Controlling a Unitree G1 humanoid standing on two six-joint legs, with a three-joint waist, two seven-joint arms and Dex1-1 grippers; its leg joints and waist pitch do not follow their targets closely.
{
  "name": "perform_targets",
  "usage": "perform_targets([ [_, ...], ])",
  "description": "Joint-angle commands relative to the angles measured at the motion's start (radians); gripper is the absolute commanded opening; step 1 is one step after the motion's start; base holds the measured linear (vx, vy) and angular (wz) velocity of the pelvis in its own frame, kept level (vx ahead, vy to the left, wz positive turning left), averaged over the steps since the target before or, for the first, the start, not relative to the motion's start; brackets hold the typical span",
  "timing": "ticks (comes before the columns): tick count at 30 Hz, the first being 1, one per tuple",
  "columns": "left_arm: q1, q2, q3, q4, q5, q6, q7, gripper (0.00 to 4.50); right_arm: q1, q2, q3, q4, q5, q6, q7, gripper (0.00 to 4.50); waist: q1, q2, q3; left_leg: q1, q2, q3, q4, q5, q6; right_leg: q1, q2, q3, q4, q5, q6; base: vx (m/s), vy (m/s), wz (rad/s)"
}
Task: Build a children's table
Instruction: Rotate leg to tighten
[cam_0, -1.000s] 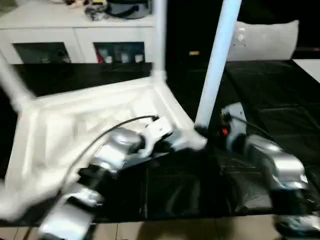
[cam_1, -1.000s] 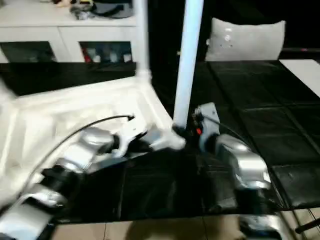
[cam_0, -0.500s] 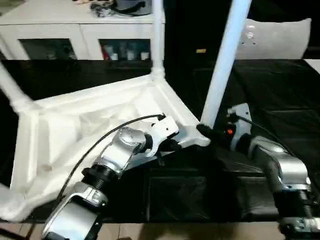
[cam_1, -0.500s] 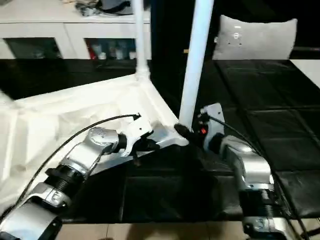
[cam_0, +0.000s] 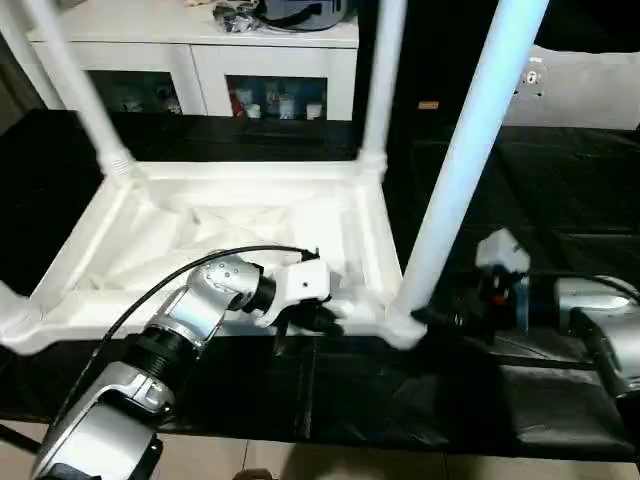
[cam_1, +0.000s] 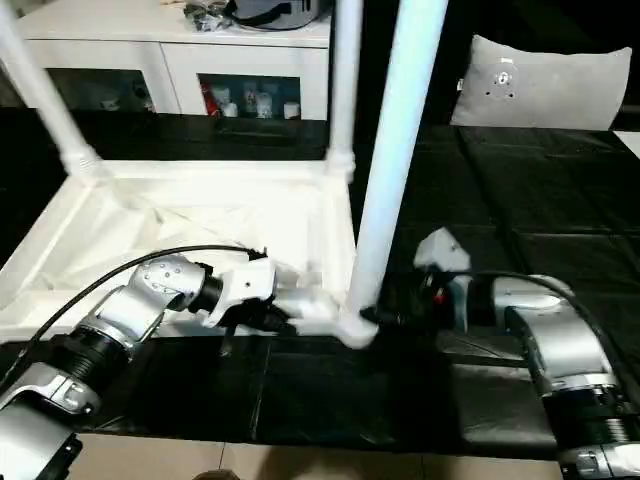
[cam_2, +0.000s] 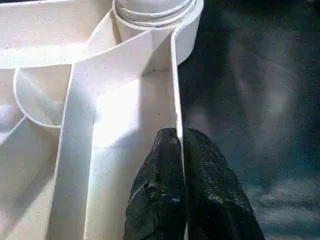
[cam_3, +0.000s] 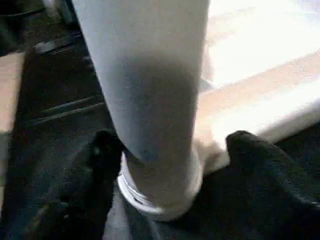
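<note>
- White plastic children's table (cam_0: 230, 215) lies upside down on the black-covered worktable (cam_0: 560, 190): square top down, ribbed underside up, near edge along the worktable's front.
- Three white tapered tube legs visible, standing up in the corner sockets: near right leg (cam_0: 465, 150), far right leg (cam_0: 380, 80), far left leg (cam_0: 70, 80). Near left corner (cam_0: 15, 320) is at the frame edge; can't tell if a leg sits there.
- Left gripper (cam_2: 179, 150): black fingers pressed together, pinching the thin rim wall (cam_2: 175, 80) of the top, just beside the near right socket.
- Right gripper (cam_3: 165, 160): fingers spread either side of the near right leg's base, at the socket collar; contact not clear.
- Handling, judged: hollow moulded plastic, so light and fairly stiff, but smooth and slippery on the tube. Thin rim will flex if pinched hard.
- Legs are long levers: side load at the tip could pop or tilt a socket joint.
- Best holds: rim or rib close to a corner socket for the top; leg low down near the collar for pushing or twisting home.
- Light top may skid on the black cover; keep one grip anchoring it.
</note>
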Motion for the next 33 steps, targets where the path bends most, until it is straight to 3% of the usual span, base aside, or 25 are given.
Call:
perform_targets([
  [1,-0.013,0.016,-0.051,-0.022,0.013,-0.043,-0.076,0.00,-0.008,-0.018,0.014,-0.006,0.027,-0.004,0.050,3.23,-0.002,-0.014,-0.064,0.000,0.082,-0.027,-0.063,-0.053,0.110,0.057,-0.110,0.083,-0.075,-0.282,-0.056,0.000,0.000,0.00],
  [4,-0.012,0.025,-0.062,-0.027,0.013,-0.060,-0.100,0.00,-0.005,-0.017,0.024,-0.010,0.036,-0.010,0.078,3.05,0.000,-0.018,-0.063,-0.002,0.080,-0.026,-0.063,-0.052,0.107,0.059,-0.110,0.083,-0.074,-0.282,-0.058,0.000,0.000,0.00],
  [11,-0.011,0.020,-0.065,-0.039,0.002,-0.072,-0.133,0.00,0.006,0.003,0.051,-0.010,0.027,-0.038,0.095,2.29,0.000,-0.014,-0.065,-0.002,0.080,-0.027,-0.062,-0.044,0.097,0.059,-0.110,0.082,-0.075,-0.286,-0.052,0.000,0.000,0.00],
  [17,-0.013,0.020,-0.066,-0.032,-0.004,-0.080,-0.138,0.00,0.015,0.007,0.058,-0.019,0.040,-0.026,0.107,1.95,0.001,-0.015,-0.065,-0.003,0.079,-0.027,-0.062,-0.040,0.098,0.060,-0.109,0.082,-0.074,-0.278,-0.051,0.000,0.000,0.00],
  [20,-0.004,-0.004,-0.034,-0.042,-0.029,-0.019,-0.104,0.00,0.028,0.036,0.021,-0.065,0.122,0.073,0.089,1.88,0.004,-0.014,-0.066,-0.003,0.081,-0.027,-0.062,-0.035,0.102,0.061,-0.109,0.082,-0.073,-0.273,-0.052,0.000,0.000,0.00],
  [23,-0.002,-0.015,-0.022,-0.050,-0.035,0.016,-0.080,0.00,0.031,0.054,0.006,-0.081,0.141,0.104,0.055,1.88,0.002,-0.015,-0.063,-0.002,0.081,-0.027,-0.064,-0.046,0.091,0.059,-0.110,0.082,-0.077,-0.291,-0.051,0.000,0.000,0.00],
  [25,-0.005,-0.065,0.010,-0.050,-0.036,0.117,0.027,0.00,0.016,0.121,-0.020,-0.087,0.132,0.168,-0.095,1.87,0.001,-0.015,-0.060,0.002,0.076,-0.025,-0.066,-0.068,0.077,0.058,-0.109,0.079,-0.086,-0.345,-0.038,0.000,0.000,0.00],
  [27,-0.008,-0.089,0.023,-0.045,-0.035,0.155,0.075,0.00,0.005,0.152,-0.028,-0.080,0.116,0.188,-0.165,1.87,-0.012,-0.014,-0.056,0.006,0.069,-0.026,-0.068,-0.085,0.046,0.056,-0.107,0.072,-0.100,-0.406,-0.019,0.000,0.000,0.00],
  [29,-0.021,-0.150,0.046,-0.028,-0.025,0.231,0.188,0.00,-0.030,0.242,-0.066,-0.045,0.084,0.248,-0.355,1.87,-0.022,-0.020,-0.054,0.000,0.060,-0.026,-0.067,-0.088,0.038,0.061,-0.105,0.065,-0.106,-0.449,0.009,0.000,0.000,0.00],
  [33,-0.027,-0.174,0.053,-0.018,-0.016,0.256,0.235,0.00,-0.044,0.291,-0.087,-0.029,0.064,0.275,-0.458,1.87,-0.051,-0.019,-0.059,-0.006,0.056,-0.028,-0.065,-0.071,0.046,0.062,-0.103,0.068,-0.104,-0.409,0.017,0.000,0.000,0.00],
])
